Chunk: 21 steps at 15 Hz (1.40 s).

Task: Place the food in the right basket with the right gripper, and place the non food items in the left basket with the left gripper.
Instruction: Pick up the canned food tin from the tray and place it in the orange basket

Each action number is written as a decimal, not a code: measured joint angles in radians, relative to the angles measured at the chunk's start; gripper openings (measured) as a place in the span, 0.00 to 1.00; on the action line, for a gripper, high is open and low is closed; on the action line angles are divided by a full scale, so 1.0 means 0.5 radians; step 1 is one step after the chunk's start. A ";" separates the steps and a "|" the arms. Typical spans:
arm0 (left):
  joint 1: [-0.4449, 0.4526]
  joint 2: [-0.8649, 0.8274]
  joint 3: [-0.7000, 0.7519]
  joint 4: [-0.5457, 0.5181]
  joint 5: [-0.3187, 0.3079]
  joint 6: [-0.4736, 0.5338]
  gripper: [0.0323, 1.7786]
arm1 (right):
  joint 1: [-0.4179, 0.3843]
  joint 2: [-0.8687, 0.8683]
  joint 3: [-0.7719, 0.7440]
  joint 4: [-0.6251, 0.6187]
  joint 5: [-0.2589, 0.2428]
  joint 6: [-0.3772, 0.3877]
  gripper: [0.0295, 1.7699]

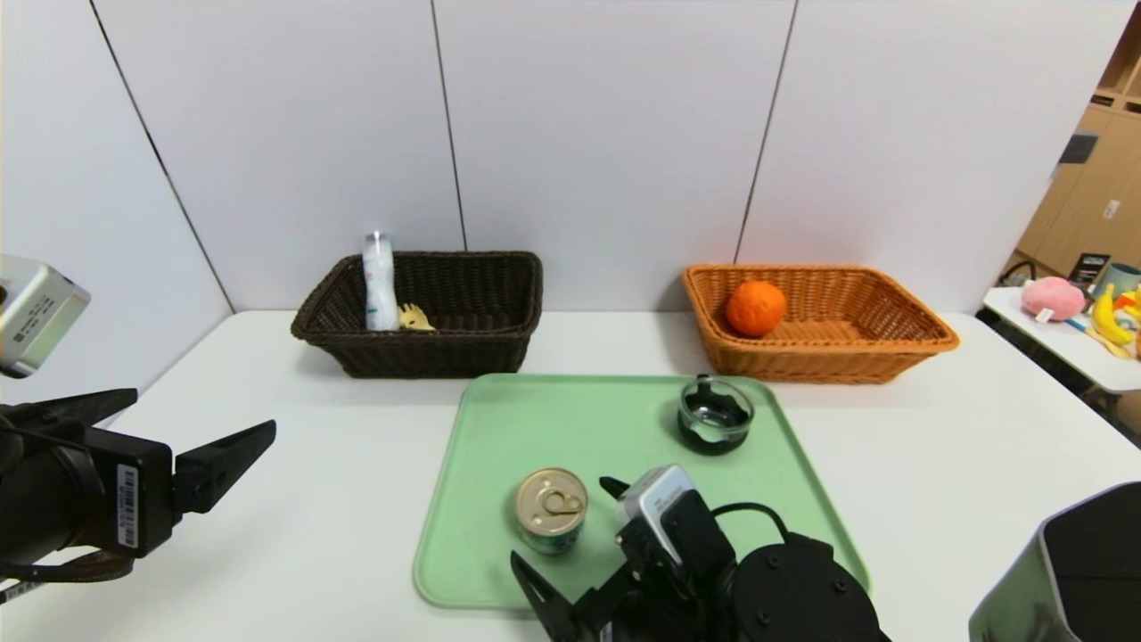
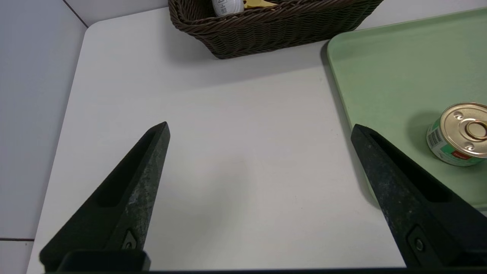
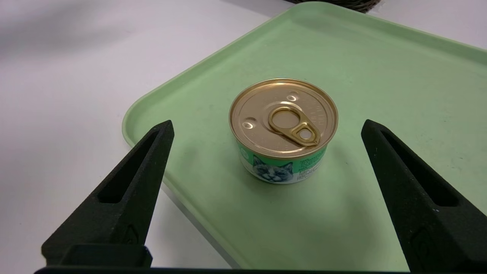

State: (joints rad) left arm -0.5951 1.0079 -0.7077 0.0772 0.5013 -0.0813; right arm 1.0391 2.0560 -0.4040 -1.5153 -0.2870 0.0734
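Nearest you, the right pincer (image 1: pixel 563 544) hangs at the tray's (image 1: pixel 499 428) near edge, spread wide and holding nothing. Your right wrist view lines the can (image 3: pixel 283 129) up between its fingers and apart from both, and shows a cat's face on the green label; the head view gives you the gold lid and just a band of the label. The can stands upright on the tray's near-left part. At nine o'clock the left pincer (image 1: pixel 192 437) hovers over bare worktop (image 1: pixel 294 499), also wide and empty; its wrist view catches the can at the tray's edge. Farther up the tray, toward one o'clock, sits the dish (image 1: pixel 715 414), seen only from the head. Beyond, at eleven o'clock, the left basket (image 1: pixel 428 308) holds the bottle (image 1: pixel 380 282) upright and the spoon (image 1: pixel 414 317) beside it. At one o'clock the right basket (image 1: pixel 816 321) holds the orange (image 1: pixel 755 308).
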 joint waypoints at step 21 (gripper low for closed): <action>-0.003 -0.015 0.003 0.001 -0.003 0.005 0.95 | -0.127 0.282 -0.256 0.001 0.026 0.007 0.96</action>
State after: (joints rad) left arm -0.5964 1.0002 -0.7062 0.0779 0.4998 -0.0787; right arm 0.9755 2.1970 -0.5319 -1.5149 -0.2740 0.0768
